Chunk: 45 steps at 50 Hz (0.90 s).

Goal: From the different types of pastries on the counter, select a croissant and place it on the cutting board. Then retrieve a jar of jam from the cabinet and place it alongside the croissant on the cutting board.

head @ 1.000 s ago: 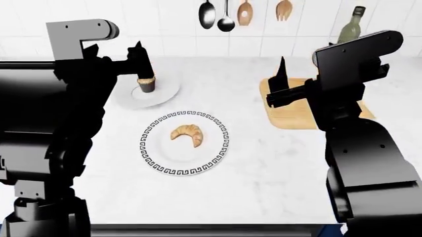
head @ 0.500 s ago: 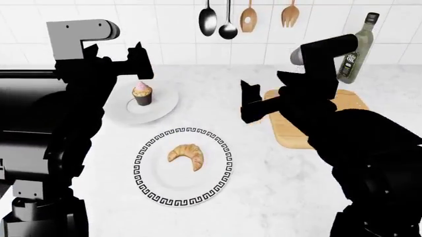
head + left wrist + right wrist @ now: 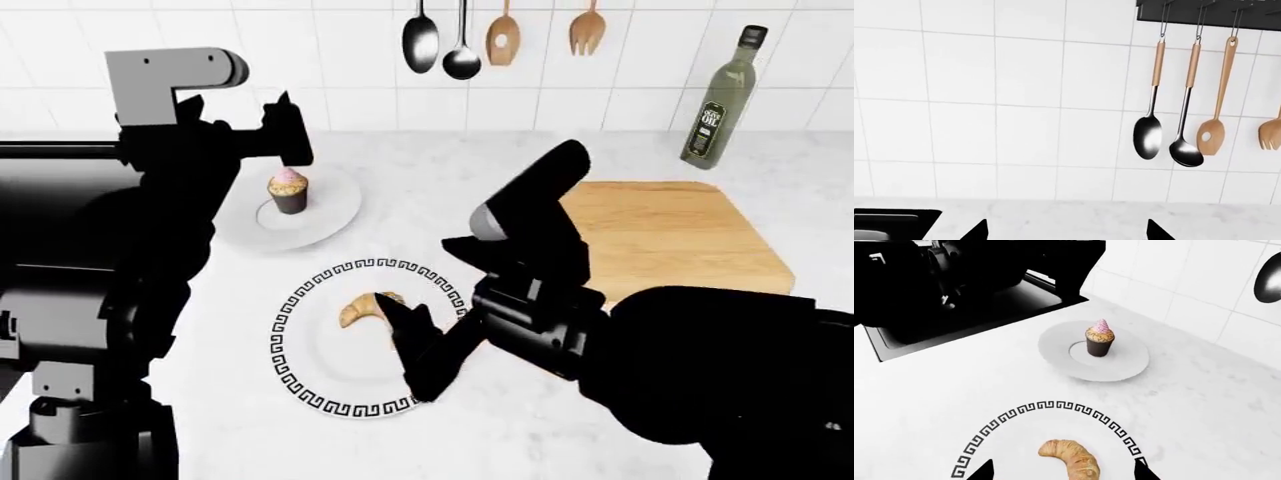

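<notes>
Right gripper point(image 3: 416, 345) hanging open above the croissant point(image 3: 360, 308), hiding its end, left gripper point(image 3: 284, 130) spread, empty

golden-brown croissant point(image 3: 360, 308), white plate point(image 3: 310, 352) with black Greek-key rim, pink-frosted cupcake point(image 3: 287, 190), tan cutting board point(image 3: 674, 240)

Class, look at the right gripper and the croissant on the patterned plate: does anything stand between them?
Nothing visible does. In the right wrist view the croissant lies bare on the Greek-key plate, with the right gripper open on either side of it. The cupcake sits apart on its own plate, farther off.
</notes>
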### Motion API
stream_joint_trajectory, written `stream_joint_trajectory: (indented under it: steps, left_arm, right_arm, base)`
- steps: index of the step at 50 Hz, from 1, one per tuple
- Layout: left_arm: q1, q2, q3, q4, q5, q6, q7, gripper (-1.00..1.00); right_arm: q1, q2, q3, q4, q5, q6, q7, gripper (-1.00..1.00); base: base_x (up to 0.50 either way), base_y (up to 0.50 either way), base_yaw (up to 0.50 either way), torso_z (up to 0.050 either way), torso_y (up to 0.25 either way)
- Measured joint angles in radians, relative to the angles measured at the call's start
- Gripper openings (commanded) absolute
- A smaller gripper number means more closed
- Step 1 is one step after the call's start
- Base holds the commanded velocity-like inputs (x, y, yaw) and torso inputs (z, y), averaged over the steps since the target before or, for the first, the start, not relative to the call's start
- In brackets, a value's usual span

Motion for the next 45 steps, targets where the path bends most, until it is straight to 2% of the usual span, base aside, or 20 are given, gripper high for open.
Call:
stream_joint_trajectory:
  steps: [22, 45]
  left_arm:
    - [0.008, -0.003, 0.015, -0.041, 0.002, 0.033, 0.006, 1.0]
    - [0.015, -0.001, 0.047, -0.079, 0.007, 0.064, 0.016, 1.0]
  right_arm:
    - [-0.012, 0.09, -0.239, 0.109, -0.128, -0.159, -0.109, 1.0]
    - [0.06, 0.05, -0.432, 0.309, -0.302, -0.3, -0.223, 1.0]
  base:
    - [0.0, 0.0, 0.0, 0.0, 0.0]
    - [0.0, 0.0, 0.0, 0.0, 0.0]
